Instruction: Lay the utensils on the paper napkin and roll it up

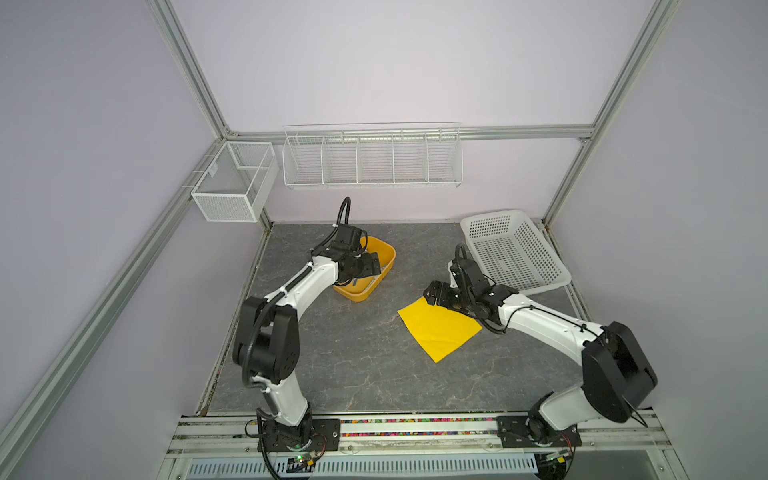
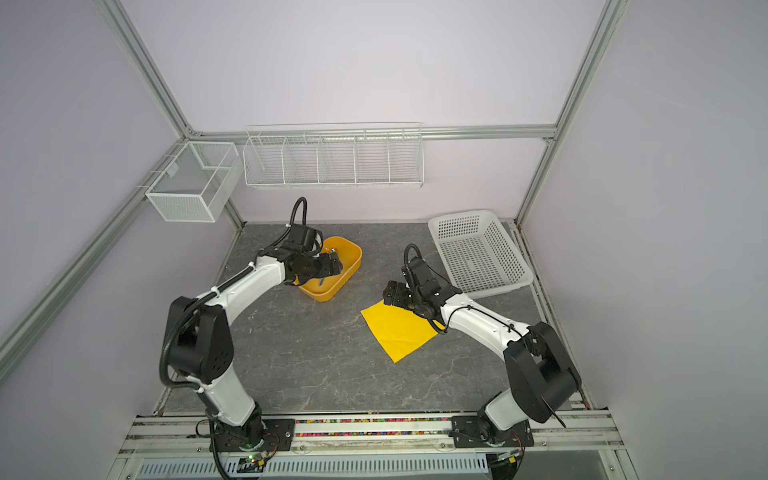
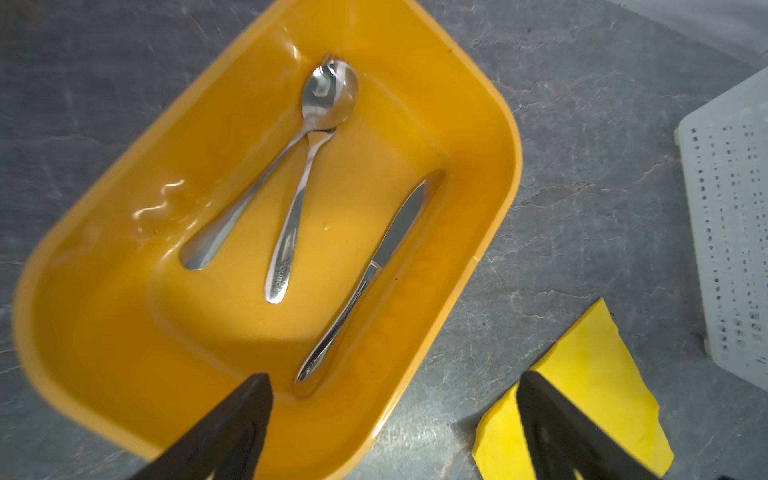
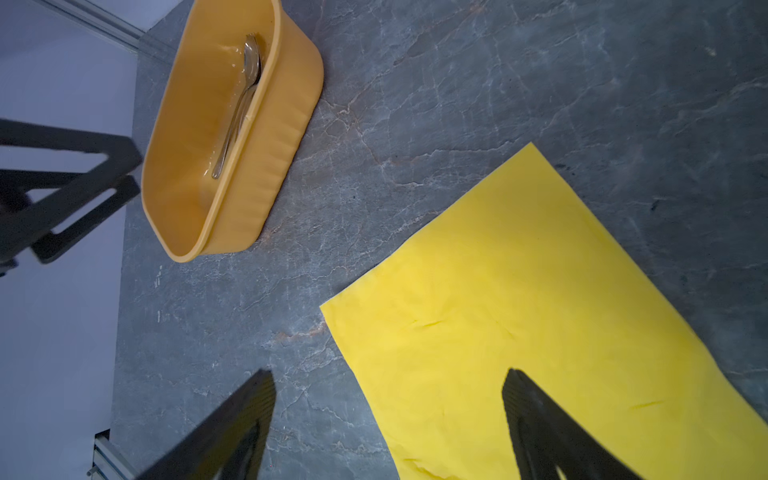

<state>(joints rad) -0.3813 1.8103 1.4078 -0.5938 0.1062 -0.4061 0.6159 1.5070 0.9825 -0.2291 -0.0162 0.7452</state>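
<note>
The left gripper [image 3: 392, 376], wide open, has the utensils [image 3: 322, 95] just below it; the right gripper [image 4: 388, 371], wide open, has the paper napkin [image 4: 519, 270] below it.

2 arms [image 1: 309, 282] of white shells and black joint housings [image 1: 270, 345]; black ribbed cables [image 1: 340, 212]; white cable ties [image 1: 309, 264]

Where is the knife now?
The knife lies in the orange tub, left of centre in both top views; the left wrist view shows it along one wall.
</note>
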